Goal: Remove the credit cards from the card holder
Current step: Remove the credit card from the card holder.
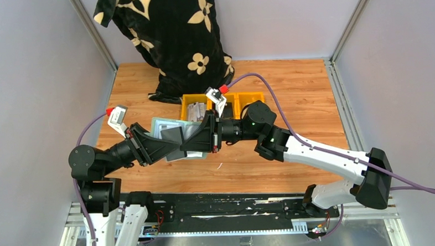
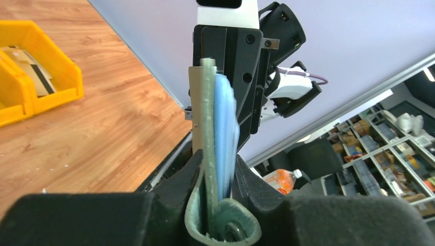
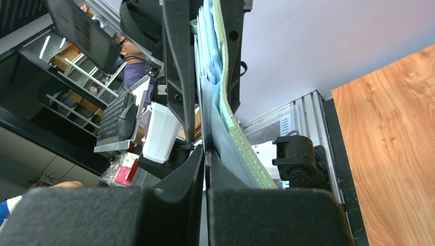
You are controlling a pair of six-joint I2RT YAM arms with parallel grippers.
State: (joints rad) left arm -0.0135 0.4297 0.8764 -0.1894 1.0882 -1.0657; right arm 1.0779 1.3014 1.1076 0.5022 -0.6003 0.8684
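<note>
1. From the overhead camera I see both arms meeting over the middle of the wooden table (image 1: pixel 291 86), with the card holder (image 1: pixel 163 125) held up between them, clear of the wood.
2. The left gripper (image 1: pixel 159 143) has its jaws narrow and clamped on the card holder's left end. In my left wrist view the left gripper (image 2: pixel 215 174) pinches the sage-green cover, and the snap tab curls below the fingertips.
3. In that view the card holder (image 2: pixel 208 113) stands edge-on, with the green layer on the left and the pale blue pocket layers on the right.
4. The right gripper (image 1: pixel 200 139) comes in from the opposite end. My right wrist view shows the right gripper (image 3: pixel 205 159) with its jaws pressed together on a thin dark card (image 3: pixel 211 123). The green stitched edge passes outside that finger.
5. From above, the dark card (image 1: pixel 174 137) lies against the pale blue inside, between the two grippers.
6. The yellow bins (image 1: pixel 195 96) sit just behind the grippers. A tan card (image 2: pixel 31 69) with a dark stripe lies in one yellow bin (image 2: pixel 61 77).
7. A black floral blanket (image 1: pixel 167 36) hangs at the far edge.
</note>
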